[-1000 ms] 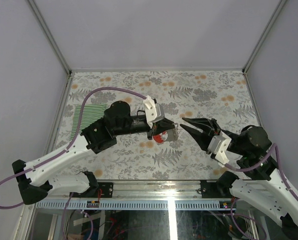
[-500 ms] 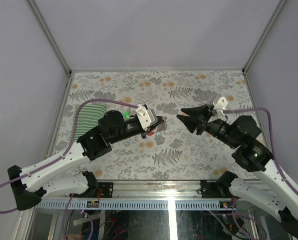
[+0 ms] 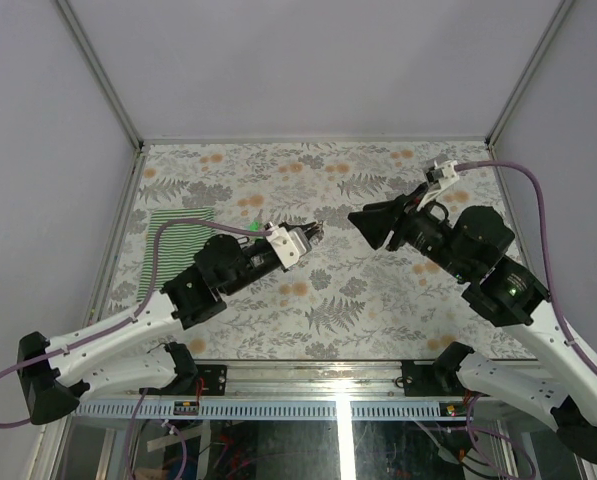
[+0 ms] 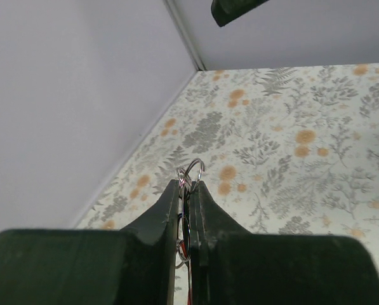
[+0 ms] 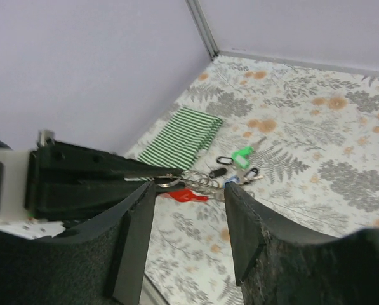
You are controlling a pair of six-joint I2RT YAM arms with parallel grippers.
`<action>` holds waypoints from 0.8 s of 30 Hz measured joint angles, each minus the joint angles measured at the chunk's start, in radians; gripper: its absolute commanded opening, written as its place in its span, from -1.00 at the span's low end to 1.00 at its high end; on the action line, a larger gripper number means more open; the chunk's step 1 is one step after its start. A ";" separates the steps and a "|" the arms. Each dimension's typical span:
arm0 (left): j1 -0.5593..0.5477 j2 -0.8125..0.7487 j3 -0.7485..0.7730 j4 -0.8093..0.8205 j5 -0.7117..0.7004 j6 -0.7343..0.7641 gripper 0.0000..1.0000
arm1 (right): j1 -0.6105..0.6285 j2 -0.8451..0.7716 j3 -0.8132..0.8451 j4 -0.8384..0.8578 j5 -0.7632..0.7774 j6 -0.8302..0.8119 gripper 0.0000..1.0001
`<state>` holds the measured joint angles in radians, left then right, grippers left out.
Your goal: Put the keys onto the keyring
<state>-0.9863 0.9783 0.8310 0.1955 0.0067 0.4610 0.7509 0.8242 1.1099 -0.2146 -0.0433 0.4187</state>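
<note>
Keyring (image 4: 194,169) pinched edge-on in left gripper (image 4: 190,184), jaws pressed together on it, loop poking out past the tips. Held up off the table (image 3: 378,300), above the floral cover. Red tag (image 5: 184,195) dangles below the ring in the right wrist view.

Right gripper (image 5: 189,190) faces the ring from near by, fingers apart, nothing between them.

Keys (image 5: 250,173) lie in a loose cluster on the table just past the corner of the striped cloth (image 5: 183,136). Green tag (image 5: 242,154) is the plainest, with black ones and a bit of blue beside it. From this angle the cluster sits right behind the ring, so I cannot rule out that one is already threaded. The overhead view puts the green tag down on the table, apart from the ring.

Progress, as I read it: early. Ring is secured and presented. No key is in hand. Left to do: pick up a key, thread it, and repeat for the rest.
</note>
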 measured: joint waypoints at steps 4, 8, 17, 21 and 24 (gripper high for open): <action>0.000 0.002 -0.021 0.068 -0.026 0.048 -1.00 | 0.000 0.015 0.016 0.015 0.029 0.123 0.09; 0.000 0.022 -0.025 0.128 -0.061 0.105 -1.00 | 0.000 0.065 0.033 0.017 0.054 0.240 0.09; 0.000 0.088 -0.026 0.201 -0.122 0.203 -1.00 | 0.000 0.170 0.030 0.056 0.043 0.422 -0.03; 0.000 0.105 -0.026 0.203 -0.130 0.226 -1.00 | 0.000 0.186 0.020 0.082 0.024 0.468 -0.05; 0.000 0.109 -0.026 0.205 -0.138 0.236 -1.00 | 0.000 0.188 0.008 0.095 0.024 0.488 -0.06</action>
<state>-0.9863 1.0874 0.8051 0.4007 -0.1310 0.6968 0.7509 1.0119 1.1183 -0.1200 -0.0196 0.9070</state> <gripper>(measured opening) 0.061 0.476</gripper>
